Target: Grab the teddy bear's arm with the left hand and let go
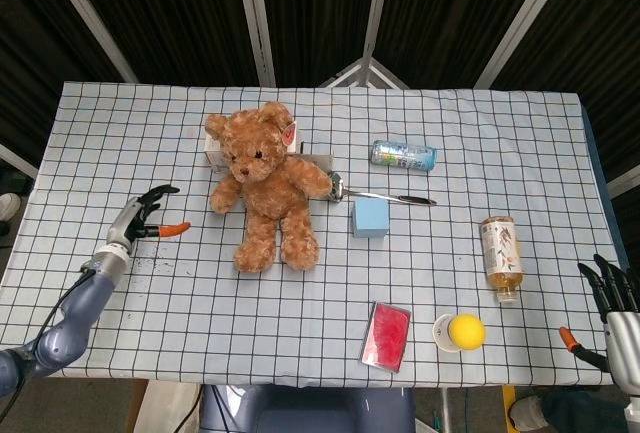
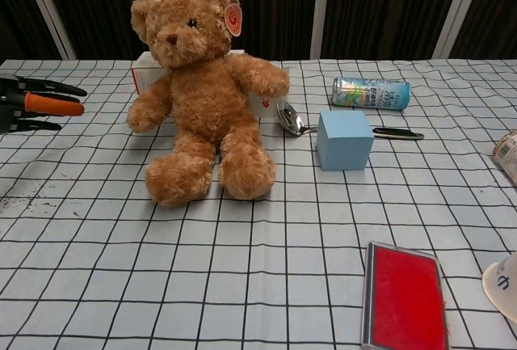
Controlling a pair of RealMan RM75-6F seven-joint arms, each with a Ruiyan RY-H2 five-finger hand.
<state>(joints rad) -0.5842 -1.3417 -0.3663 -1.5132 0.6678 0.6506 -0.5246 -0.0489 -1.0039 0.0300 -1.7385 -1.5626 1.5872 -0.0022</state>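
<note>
Sitting one teddy bear (image 1: 268,185), one left hand (image 1: 146,216) apart, fingers (image 2: 50,87) spread

White cloth (image 1: 150,283) gridded in black. Golden-brown bear (image 1: 267,185), dark nose, red round tag at ear. White box (image 2: 147,75) behind with red print. Pale blue cube (image 1: 370,218). Silver-and-teal can (image 1: 403,155). Silver spoon (image 1: 380,195), black handle. Amber bottle (image 1: 501,256), white label. Red pad (image 1: 386,335), grey-framed. Yellow ball (image 1: 466,331) on upturned white cup (image 1: 442,335). Black left hand (image 1: 145,219), orange thumb; black right hand (image 1: 608,303), orange thumb too.
</note>
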